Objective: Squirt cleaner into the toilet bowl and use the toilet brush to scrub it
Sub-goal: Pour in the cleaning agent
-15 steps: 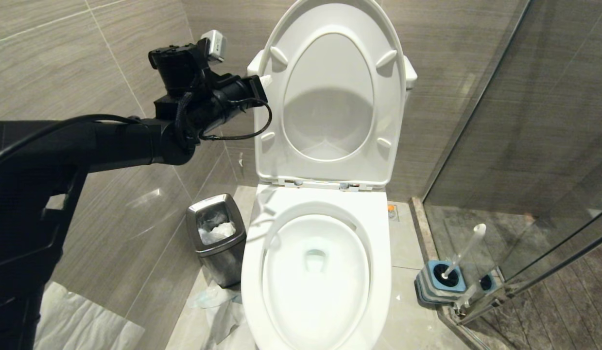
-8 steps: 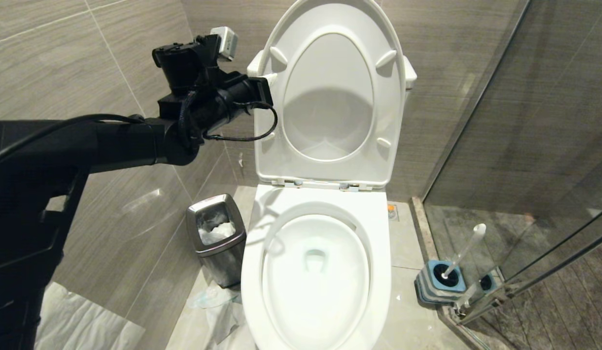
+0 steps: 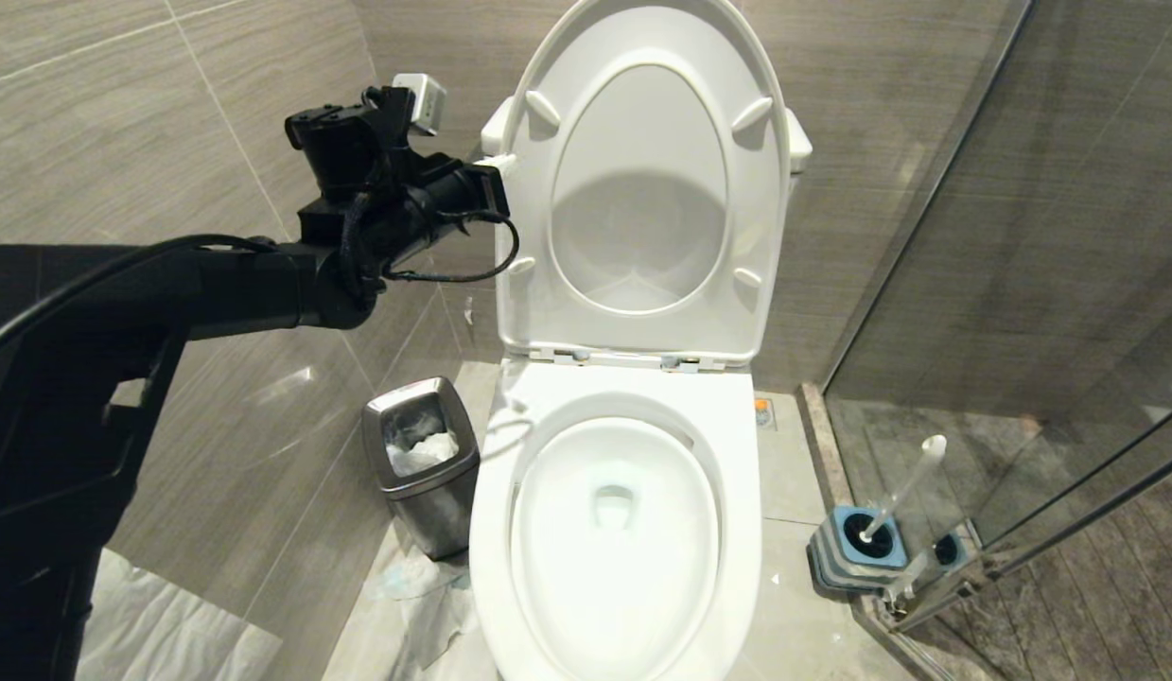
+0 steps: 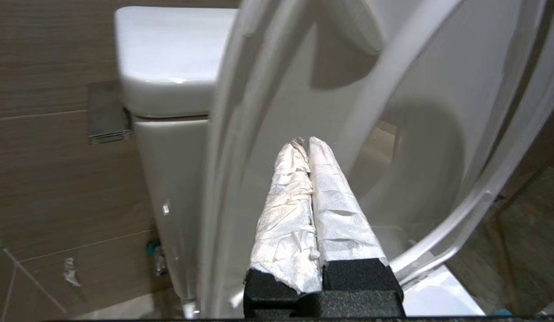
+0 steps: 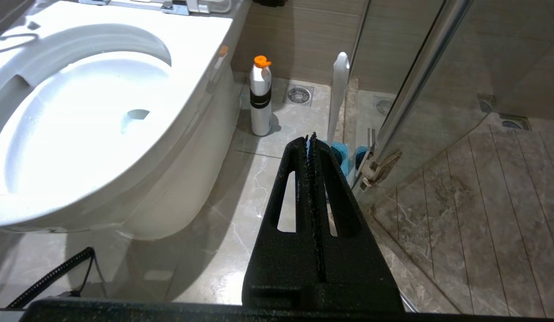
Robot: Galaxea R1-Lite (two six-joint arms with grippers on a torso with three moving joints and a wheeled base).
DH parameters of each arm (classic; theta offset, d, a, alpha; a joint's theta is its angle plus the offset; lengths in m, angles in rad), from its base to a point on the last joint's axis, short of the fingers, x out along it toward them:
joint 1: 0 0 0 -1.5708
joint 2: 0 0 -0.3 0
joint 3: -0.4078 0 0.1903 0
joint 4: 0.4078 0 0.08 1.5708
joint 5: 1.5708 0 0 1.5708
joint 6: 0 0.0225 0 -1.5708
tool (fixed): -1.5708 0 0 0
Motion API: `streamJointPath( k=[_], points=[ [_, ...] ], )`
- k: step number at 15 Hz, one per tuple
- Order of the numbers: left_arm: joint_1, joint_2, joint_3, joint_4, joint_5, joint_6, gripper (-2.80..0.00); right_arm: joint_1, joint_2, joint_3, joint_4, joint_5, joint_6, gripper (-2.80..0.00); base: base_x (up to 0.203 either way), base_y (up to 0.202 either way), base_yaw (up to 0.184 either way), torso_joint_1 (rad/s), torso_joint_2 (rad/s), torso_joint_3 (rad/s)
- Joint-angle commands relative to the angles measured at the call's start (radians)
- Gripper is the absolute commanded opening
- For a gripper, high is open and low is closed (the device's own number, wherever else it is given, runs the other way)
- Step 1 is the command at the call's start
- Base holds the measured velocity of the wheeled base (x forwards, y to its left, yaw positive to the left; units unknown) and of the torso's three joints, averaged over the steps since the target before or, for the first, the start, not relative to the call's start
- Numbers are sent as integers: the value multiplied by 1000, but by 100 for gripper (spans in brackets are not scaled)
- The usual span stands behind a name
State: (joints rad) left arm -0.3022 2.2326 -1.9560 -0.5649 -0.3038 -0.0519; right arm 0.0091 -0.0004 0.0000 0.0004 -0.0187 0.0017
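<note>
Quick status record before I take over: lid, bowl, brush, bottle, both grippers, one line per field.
lid and seat: both raised, leaning back against the tank
toilet bowl: open, water pale, no clear blue tint
toilet brush: standing in its holder on the floor, right of the bowl, untouched
bottle: white, orange cap, upright on the floor beside the bowl
left gripper: shut, empty, fingers wrapped in white, at the raised lid's left edge
right gripper: shut, empty, low, pointing toward the brush
waste bin: left of the bowl

White toilet bowl (image 3: 612, 530) open, lid upright — toilet brush (image 3: 902, 492) tilted in blue holder.
</note>
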Motion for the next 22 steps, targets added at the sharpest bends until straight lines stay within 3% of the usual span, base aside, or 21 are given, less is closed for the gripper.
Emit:
streamJointPath(
  k=[1, 22],
  points=[
    [19, 4, 0, -5, -3, -1, -280, 0, 0, 2, 0, 0, 0, -280, 0, 0, 0, 3, 3, -49],
    [-21, 38, 0, -46, -1, 6, -280, 0, 0, 2, 0, 0, 0, -280, 0, 0, 0, 1, 0, -37]
  ],
)
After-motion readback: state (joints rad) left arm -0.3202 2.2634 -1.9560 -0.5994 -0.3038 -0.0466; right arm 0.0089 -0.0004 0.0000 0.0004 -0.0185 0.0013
